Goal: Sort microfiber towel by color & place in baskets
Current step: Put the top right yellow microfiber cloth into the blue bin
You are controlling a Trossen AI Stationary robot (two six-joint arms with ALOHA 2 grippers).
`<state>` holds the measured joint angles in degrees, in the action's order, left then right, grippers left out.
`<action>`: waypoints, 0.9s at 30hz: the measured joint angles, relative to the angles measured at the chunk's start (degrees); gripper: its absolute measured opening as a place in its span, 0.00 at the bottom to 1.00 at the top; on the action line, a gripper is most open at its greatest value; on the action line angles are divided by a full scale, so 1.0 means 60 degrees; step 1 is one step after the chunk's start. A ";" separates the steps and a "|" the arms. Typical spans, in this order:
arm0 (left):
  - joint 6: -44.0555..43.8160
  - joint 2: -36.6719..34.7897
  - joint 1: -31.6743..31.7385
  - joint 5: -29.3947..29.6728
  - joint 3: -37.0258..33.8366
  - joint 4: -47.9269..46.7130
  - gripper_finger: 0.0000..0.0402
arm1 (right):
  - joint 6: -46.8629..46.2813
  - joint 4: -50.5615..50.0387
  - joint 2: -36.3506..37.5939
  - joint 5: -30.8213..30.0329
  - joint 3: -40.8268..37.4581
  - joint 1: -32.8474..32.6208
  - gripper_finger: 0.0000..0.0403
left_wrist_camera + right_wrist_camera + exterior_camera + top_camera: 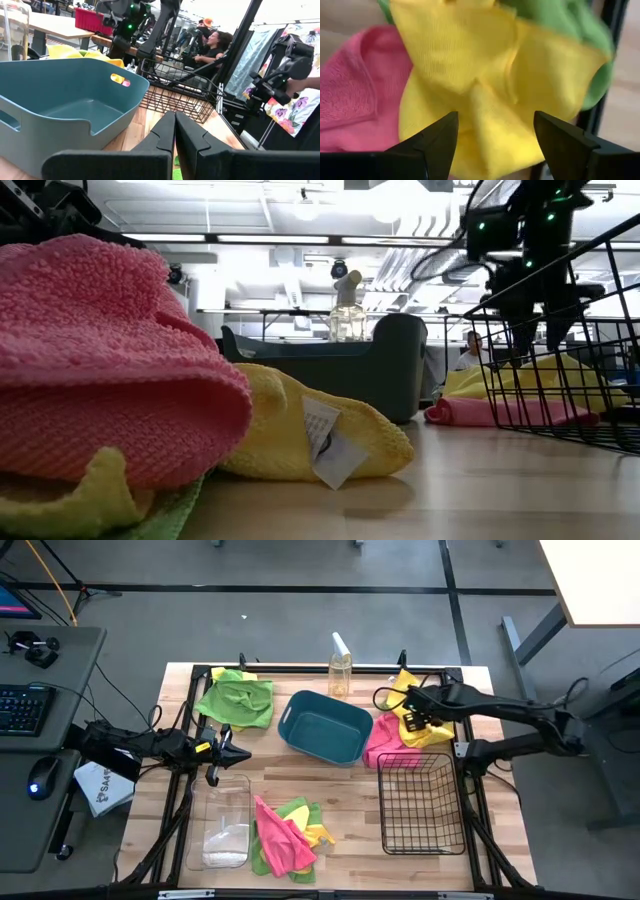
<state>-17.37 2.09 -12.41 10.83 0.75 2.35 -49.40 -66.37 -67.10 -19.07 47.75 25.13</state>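
My right gripper (412, 722) is open above the heap of towels at the table's far right. In the right wrist view its fingers (495, 120) stand on either side of a raised fold of the yellow towel (485, 75), which lies on a pink towel (355, 90) with a green one (590, 30) beside it. My left gripper (240, 753) is shut and holds nothing; it hangs between the teal tub (322, 727) and the clear tub (225, 820). The black wire basket (420, 802) stands near the right. A green towel (237, 700) lies at the far left, and a mixed pile (285, 830) lies near the middle.
A clear spray bottle (340, 668) stands at the far edge behind the teal tub. Black frame rails run along the table's left, right and far sides. In the low view the pile's pink towel (100, 360) fills the near left. People (212, 45) sit in the room beyond.
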 joint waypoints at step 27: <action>0.0000 0.0000 0.0001 0.0000 0.0000 0.0000 0.00 | 0.2311 -0.1055 0.0455 -0.0547 0.6049 -0.0734 0.01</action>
<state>-17.37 2.09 -12.41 10.83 0.75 2.35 -35.53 -72.71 -64.37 -22.35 84.04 20.72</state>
